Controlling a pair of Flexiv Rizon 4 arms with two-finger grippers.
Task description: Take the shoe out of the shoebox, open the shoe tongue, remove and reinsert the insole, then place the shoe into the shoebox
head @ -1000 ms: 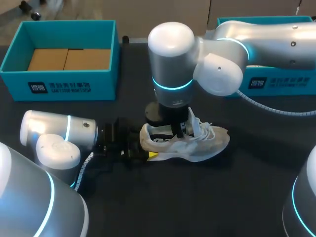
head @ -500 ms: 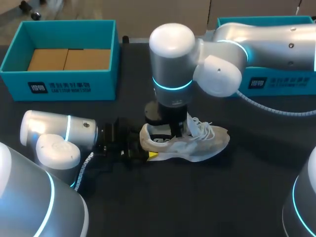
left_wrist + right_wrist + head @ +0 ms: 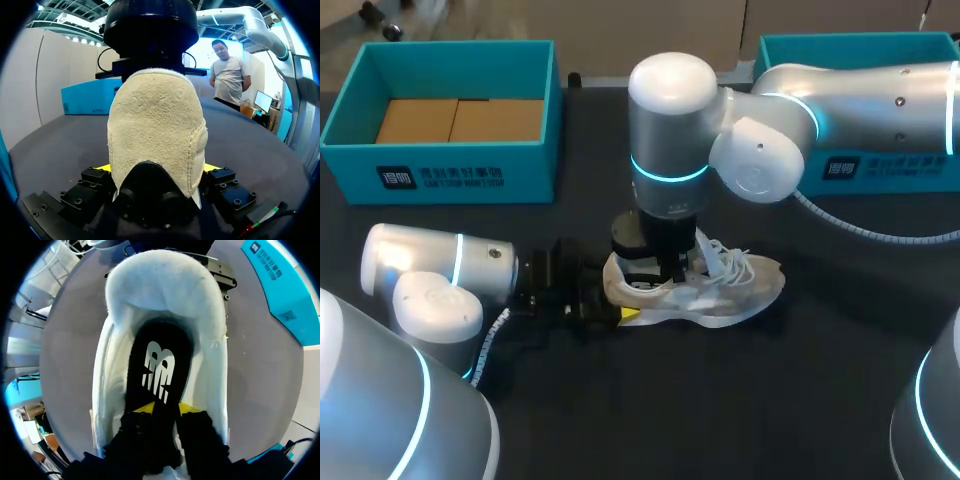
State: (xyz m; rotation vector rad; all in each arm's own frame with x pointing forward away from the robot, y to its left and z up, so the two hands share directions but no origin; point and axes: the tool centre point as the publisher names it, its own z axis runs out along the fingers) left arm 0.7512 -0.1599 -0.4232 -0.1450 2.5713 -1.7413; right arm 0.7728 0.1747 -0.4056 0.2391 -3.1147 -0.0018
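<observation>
Moved: R arm's wrist has slid a bit toward its own side & sunk, so R claw (image 3: 165,409) sits deeper in the shoe (image 3: 735,290) mouth than 1 s back. Shoe & L arm unchanged.
Shoe pos: on its sole on the table (image 3: 740,420), out of the shoebox (image 3: 450,165) & well apart from it. Heel toward L arm, toe toward R side.
L claw (image 3: 156,169): clamped on the heel, a yellow tip low on each side, pinning shoe to table.
R claw: comes down from above into the opening. Tips close together, pinched on the black insole (image 3: 159,365), which narrows between them.
Laces (image 3: 730,262): loose, splayed fwd of R claw.
Step (est.): insole work, mid-task. Pull or re-seat, can't tell which.
Handling: shoe prob. light, w/ soft upper & squashy padded collar. Hold by heel/sole, likely the stiffest part, as L does. Insole looks thin & floppy, so it will prob. fold & drag on the lining. Grip its edge near mid-foot & move slow along shoe's length.
Risk: shoe lifts w/ insole if L grip slips.
</observation>
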